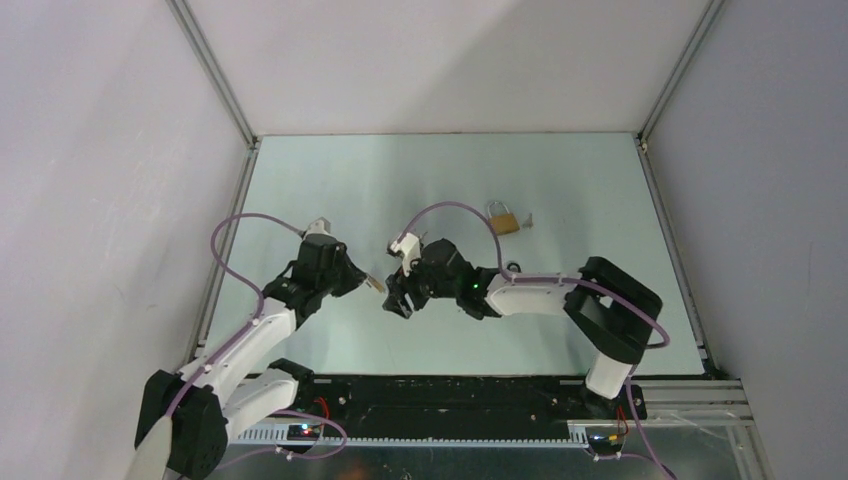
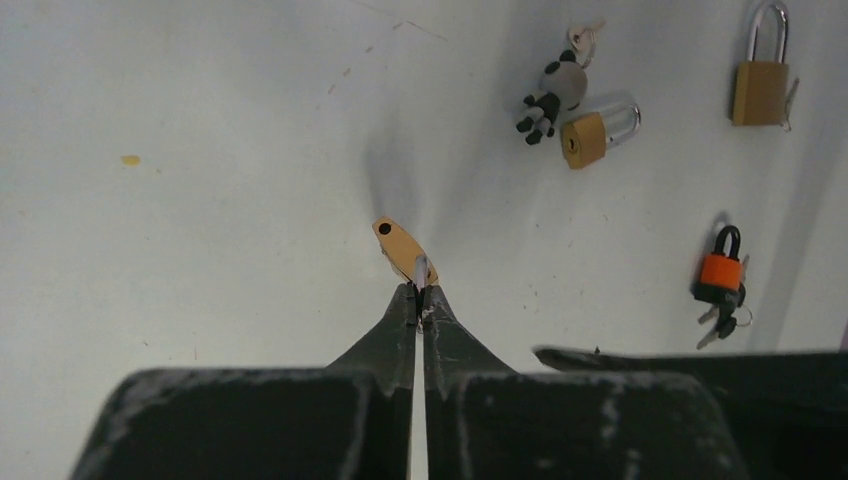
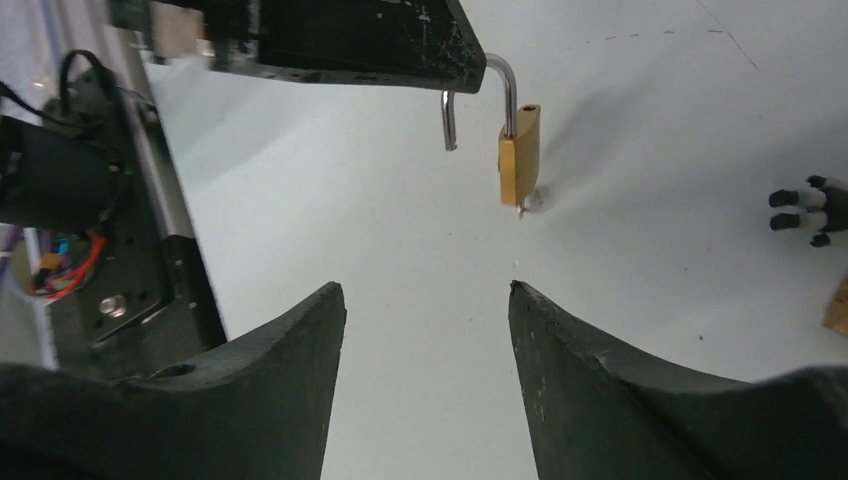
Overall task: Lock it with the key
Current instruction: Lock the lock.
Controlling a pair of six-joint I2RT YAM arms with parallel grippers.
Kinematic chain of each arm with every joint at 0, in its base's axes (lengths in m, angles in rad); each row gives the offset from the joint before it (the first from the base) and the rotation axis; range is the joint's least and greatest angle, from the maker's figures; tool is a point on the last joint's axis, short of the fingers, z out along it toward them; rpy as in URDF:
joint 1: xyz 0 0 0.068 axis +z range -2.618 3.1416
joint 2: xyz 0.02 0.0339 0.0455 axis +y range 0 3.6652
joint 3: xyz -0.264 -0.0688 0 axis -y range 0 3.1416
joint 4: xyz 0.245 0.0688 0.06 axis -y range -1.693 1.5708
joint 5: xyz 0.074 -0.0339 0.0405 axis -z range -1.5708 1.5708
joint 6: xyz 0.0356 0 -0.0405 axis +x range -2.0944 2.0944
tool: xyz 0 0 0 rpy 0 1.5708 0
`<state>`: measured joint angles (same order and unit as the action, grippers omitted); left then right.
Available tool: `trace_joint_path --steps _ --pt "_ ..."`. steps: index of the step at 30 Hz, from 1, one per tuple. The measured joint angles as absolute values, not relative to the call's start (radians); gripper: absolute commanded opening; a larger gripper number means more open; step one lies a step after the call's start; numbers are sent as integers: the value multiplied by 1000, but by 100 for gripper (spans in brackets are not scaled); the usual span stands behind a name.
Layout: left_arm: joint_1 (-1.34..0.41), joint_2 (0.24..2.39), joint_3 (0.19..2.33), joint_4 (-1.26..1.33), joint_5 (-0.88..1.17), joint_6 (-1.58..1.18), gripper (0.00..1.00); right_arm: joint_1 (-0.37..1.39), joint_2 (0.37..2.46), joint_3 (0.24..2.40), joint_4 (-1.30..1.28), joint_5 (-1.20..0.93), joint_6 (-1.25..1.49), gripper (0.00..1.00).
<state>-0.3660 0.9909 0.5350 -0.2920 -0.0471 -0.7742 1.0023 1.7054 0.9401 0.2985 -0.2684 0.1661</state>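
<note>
Your left tool (image 2: 420, 290) is pinched shut on a brass padlock's shackle, dead centre of its wrist view. Right tool (image 3: 427, 292) is wide open with nothing in it. Another brass padlock (image 1: 503, 218) sits on the surface (image 1: 330, 180), upper right of centre in the overhead view.

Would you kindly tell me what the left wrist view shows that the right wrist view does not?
Only the left wrist view shows an orange padlock and a far brass padlock.

Only the right wrist view shows both open jaws of the right gripper and red wiring at its left edge.

Both show the left gripper shut on a brass padlock's shackle, the pale table and a black-fingered charm.
</note>
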Motion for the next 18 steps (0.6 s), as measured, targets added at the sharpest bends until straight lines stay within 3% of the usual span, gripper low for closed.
trace_joint_path --steps 11,18 --pt "-386 929 535 -317 12 -777 0 1043 1868 937 514 -123 122 67" --pt "-389 902 535 -332 44 -779 0 1043 1931 949 558 -75 112 49"
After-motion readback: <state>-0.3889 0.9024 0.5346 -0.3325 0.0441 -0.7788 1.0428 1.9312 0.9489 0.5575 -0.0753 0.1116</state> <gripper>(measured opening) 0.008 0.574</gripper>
